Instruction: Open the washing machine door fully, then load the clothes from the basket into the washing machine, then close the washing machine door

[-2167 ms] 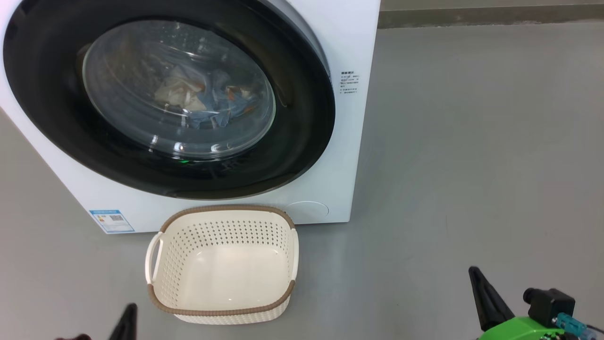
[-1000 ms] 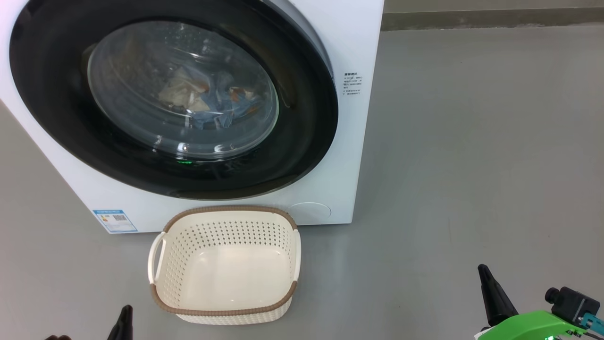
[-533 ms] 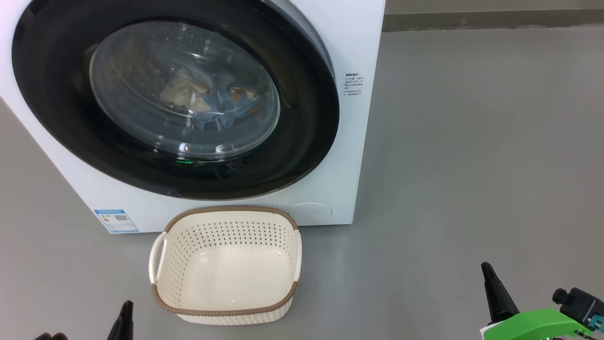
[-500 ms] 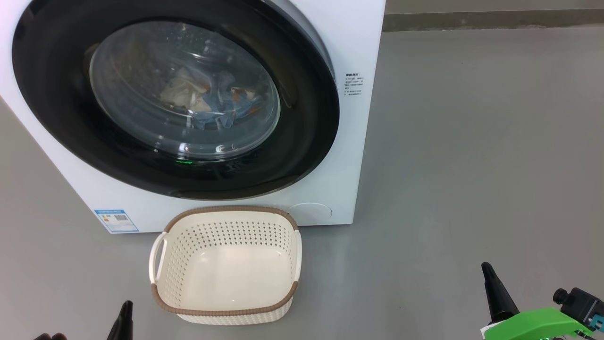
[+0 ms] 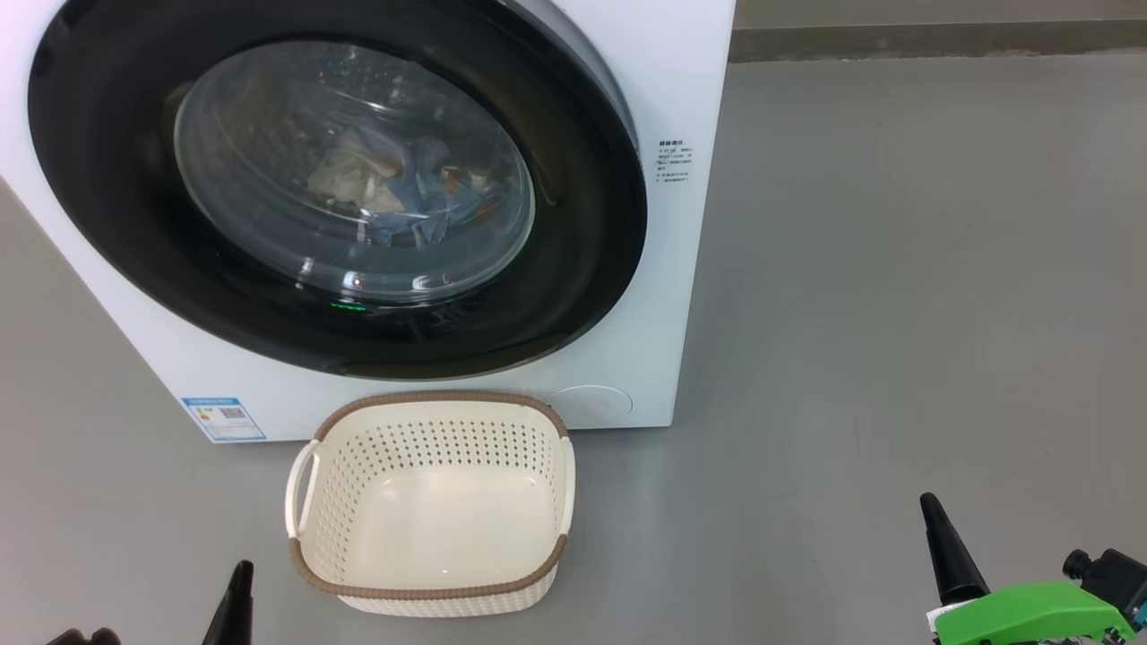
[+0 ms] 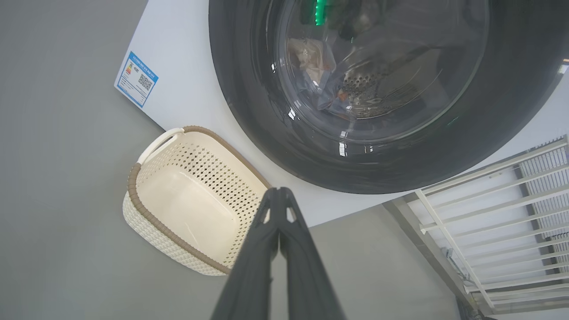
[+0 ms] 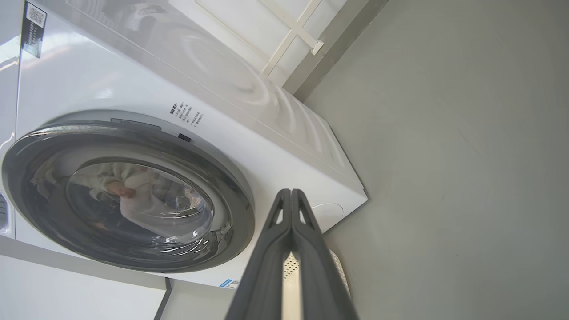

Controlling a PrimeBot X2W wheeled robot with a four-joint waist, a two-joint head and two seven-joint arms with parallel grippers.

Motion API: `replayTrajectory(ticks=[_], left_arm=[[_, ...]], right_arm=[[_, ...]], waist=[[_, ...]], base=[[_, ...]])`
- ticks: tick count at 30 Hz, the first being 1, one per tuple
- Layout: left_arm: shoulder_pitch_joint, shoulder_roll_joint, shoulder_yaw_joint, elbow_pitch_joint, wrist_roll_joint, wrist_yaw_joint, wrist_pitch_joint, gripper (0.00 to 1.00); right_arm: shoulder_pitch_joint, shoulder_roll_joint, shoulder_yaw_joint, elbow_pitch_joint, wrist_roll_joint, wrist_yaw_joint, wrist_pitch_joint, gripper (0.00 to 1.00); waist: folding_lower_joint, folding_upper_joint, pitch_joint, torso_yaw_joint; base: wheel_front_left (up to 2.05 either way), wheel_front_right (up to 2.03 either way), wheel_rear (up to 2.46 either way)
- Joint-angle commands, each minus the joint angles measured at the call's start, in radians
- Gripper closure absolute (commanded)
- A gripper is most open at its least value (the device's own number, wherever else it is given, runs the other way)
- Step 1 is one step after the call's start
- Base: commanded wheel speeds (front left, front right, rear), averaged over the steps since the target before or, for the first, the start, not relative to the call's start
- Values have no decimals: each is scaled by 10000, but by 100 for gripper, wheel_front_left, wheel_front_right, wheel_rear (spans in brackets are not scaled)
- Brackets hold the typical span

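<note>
The white washing machine (image 5: 685, 81) stands ahead with its washing machine door (image 5: 116, 233) closed flat against the front. Through the glass bowl the clothes (image 5: 403, 193), blue and cream fabric, lie inside the drum. The cream basket (image 5: 430, 593) sits on the floor just before the machine, with nothing in it. My left gripper (image 5: 238, 587) is shut, low at the left, short of the basket. My right gripper (image 5: 937, 533) is shut too, low at the far right, away from everything. In the left wrist view the shut fingers (image 6: 278, 231) point over the basket (image 6: 146, 222) toward the door (image 6: 249, 111).
Grey floor (image 5: 896, 287) stretches to the right of the machine up to a dark wall skirting (image 5: 932, 40). A white barred rack (image 6: 511, 200) stands beside the machine in the left wrist view. A blue label (image 5: 224, 418) marks the machine's lower left corner.
The whole head picture has drifted slightly to the right, so the camera has moved. Both grippers stay shut and low; door, clothes and basket are as before.
</note>
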Motion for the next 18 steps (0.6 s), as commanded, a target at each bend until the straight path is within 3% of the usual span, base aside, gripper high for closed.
replayTrajectory(ticks=[1, 18], left_arm=[[-488, 88, 328, -268, -314, -11, 80, 100], [-691, -173, 653, -297, -1708, -13, 550, 100]], right_arm=[[-387, -22, 45, -323, 325, -6, 103, 100], [-439, 70, -107, -521, 1881, -8, 576, 100]], waist=[[-1, 0, -4, 5], [-1, 0, -30, 45]], base=[[0, 0, 0], [0, 0, 0]])
